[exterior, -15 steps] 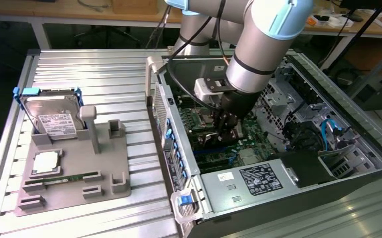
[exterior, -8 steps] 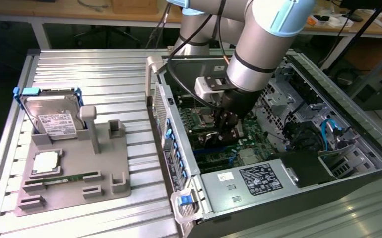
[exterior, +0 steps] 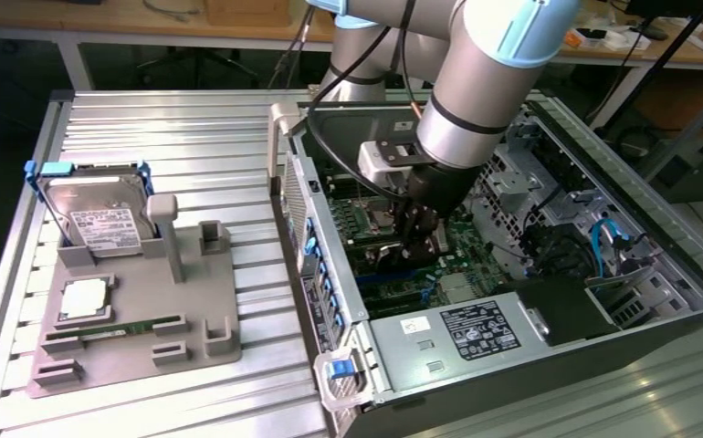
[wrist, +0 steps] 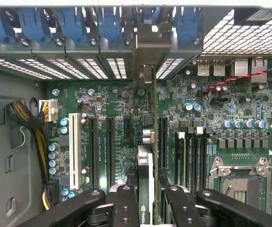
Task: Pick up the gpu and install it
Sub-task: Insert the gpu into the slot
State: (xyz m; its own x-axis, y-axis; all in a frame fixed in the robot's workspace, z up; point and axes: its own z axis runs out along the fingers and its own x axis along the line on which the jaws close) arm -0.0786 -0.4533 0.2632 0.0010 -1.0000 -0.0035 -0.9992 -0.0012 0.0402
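My gripper (exterior: 410,235) is down inside the open computer case (exterior: 327,365), over the motherboard (exterior: 358,219). It is opening around the gpu (wrist: 146,156), which I see edge-on as a thin card running between the two black fingers (wrist: 125,208). The card's silver end bracket (wrist: 148,45) sits against the case's rear slot openings, under the blue latches (wrist: 103,21). The card stands upright over an expansion slot, between the black slots (wrist: 110,146) and the memory slots (wrist: 185,161). Whether it is fully seated I cannot tell. In the exterior view the gpu (exterior: 394,255) shows as a dark shape below the fingers.
A grey jig (exterior: 132,310) on the slatted table at the exterior view's left holds the silver hard drive (exterior: 102,214), a processor chip (exterior: 84,299) and a memory stick (exterior: 120,327). Inside the case are the power supply (exterior: 474,333), drive cages, cables and the processor socket (wrist: 240,175).
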